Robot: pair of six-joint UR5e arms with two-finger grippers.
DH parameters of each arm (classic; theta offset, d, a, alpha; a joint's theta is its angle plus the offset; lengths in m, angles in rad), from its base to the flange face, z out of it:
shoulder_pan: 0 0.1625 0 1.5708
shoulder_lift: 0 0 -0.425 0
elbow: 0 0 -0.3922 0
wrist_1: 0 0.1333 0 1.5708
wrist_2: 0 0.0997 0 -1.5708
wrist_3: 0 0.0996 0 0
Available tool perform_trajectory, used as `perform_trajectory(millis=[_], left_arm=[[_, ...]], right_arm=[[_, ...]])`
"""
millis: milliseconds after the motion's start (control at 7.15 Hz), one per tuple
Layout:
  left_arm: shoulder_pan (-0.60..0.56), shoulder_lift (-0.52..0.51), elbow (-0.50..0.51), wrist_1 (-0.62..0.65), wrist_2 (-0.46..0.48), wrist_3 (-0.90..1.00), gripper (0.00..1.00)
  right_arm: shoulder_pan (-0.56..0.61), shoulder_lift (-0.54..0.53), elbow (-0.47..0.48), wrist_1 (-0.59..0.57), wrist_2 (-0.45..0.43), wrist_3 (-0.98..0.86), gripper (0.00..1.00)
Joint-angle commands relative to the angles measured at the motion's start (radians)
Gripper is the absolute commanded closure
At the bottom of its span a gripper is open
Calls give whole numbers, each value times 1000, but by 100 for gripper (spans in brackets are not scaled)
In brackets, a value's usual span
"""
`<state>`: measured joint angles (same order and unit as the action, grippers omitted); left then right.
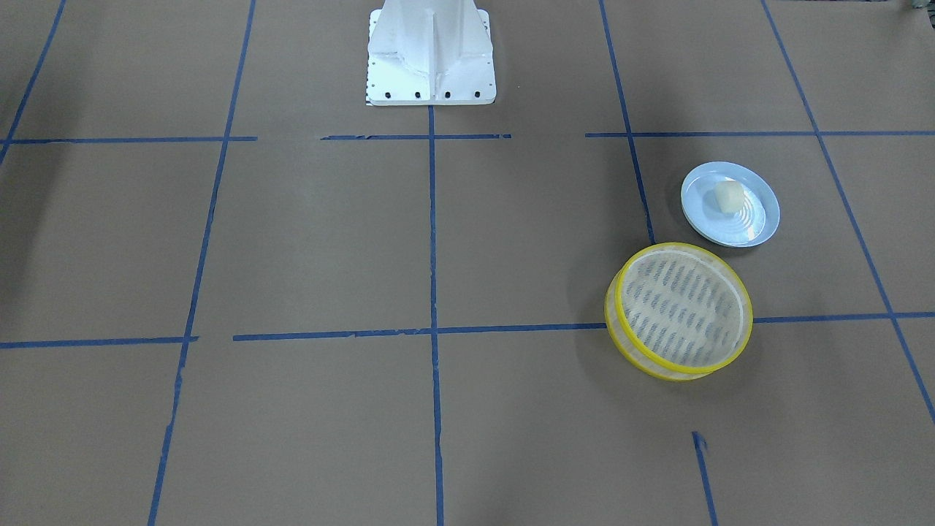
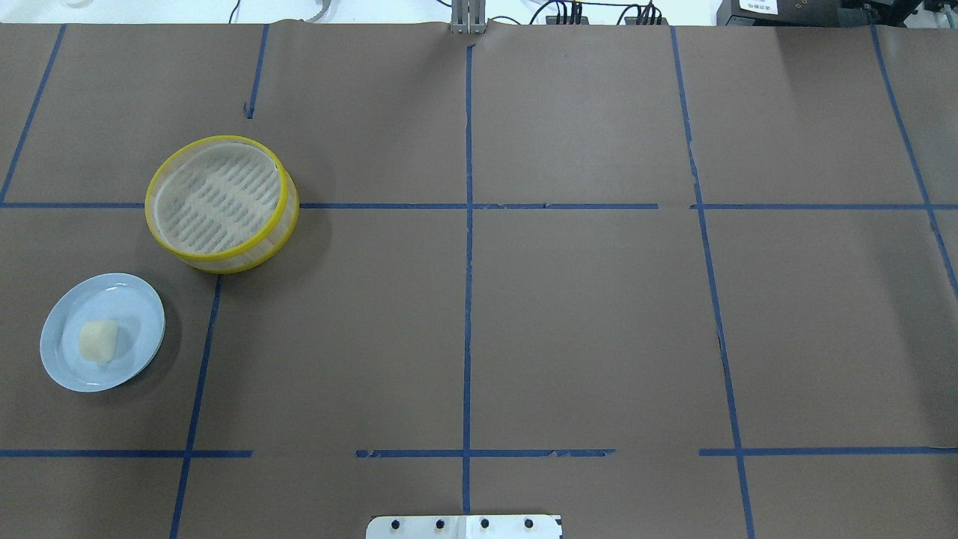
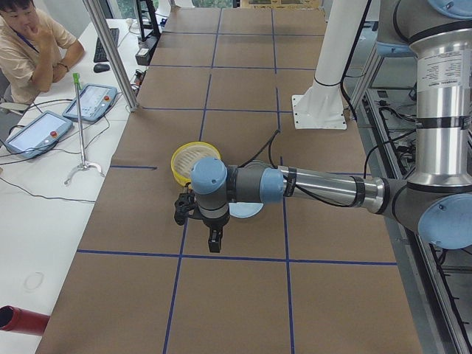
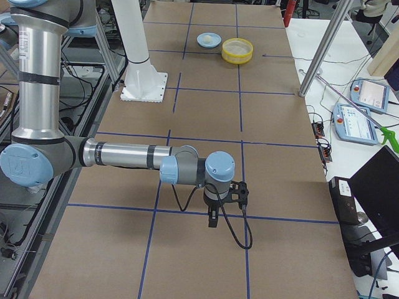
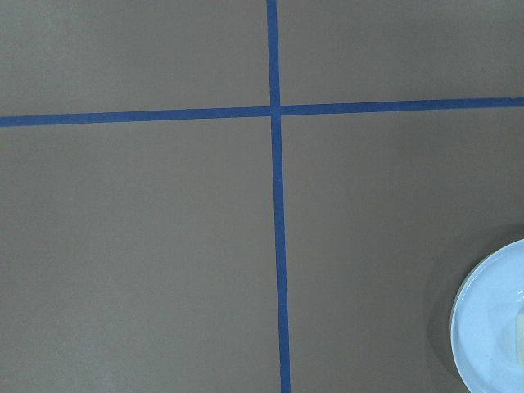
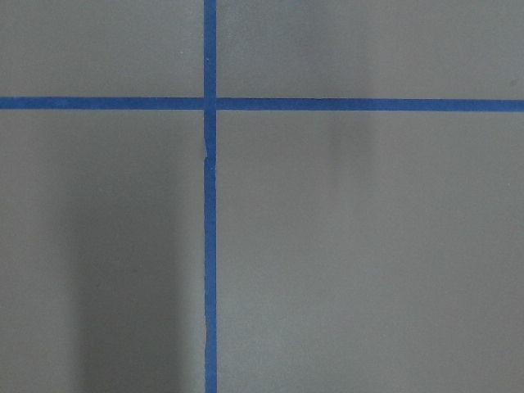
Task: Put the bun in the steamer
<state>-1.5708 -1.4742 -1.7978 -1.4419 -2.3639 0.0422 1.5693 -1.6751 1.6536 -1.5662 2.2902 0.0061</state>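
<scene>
The cream-white bun (image 1: pixel 729 196) lies on a pale blue plate (image 1: pixel 760 226), also seen in the overhead view (image 2: pixel 99 342). The steamer (image 1: pixel 679 310), yellow-rimmed with a slotted floor, stands empty beside the plate (image 2: pixel 135 299) and shows in the overhead view (image 2: pixel 218 201). My left gripper (image 3: pixel 214 243) shows only in the exterior left view, hanging above the table beside the plate (image 3: pixel 247 212), which the arm partly hides; I cannot tell if it is open. My right gripper (image 4: pixel 212 218) shows only in the exterior right view, far from the steamer (image 4: pixel 237 50); I cannot tell its state.
The table is brown paper with a blue tape grid. The white robot base (image 1: pixel 431 55) stands at the table's edge. The left wrist view shows the plate's edge (image 5: pixel 491 327) at bottom right. An operator (image 3: pixel 33 48) sits at a side desk with tablets.
</scene>
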Motion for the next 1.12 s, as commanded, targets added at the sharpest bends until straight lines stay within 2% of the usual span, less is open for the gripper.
perform_trajectory(millis=[0,699,839,978], left_arm=[[0,-8,-12,0,-6,-1,0],[2,-15,-14,-11,-8,-7,0],[8,-18,3,-65,-2,-5,0],[21,-14,15,-177,-6,-16,0]], right_arm=[[0,0,0,0,0,0,0],[0,0,0,0,0,0,0],[0,0,0,0,0,0,0],[0,0,0,0,0,0,0]])
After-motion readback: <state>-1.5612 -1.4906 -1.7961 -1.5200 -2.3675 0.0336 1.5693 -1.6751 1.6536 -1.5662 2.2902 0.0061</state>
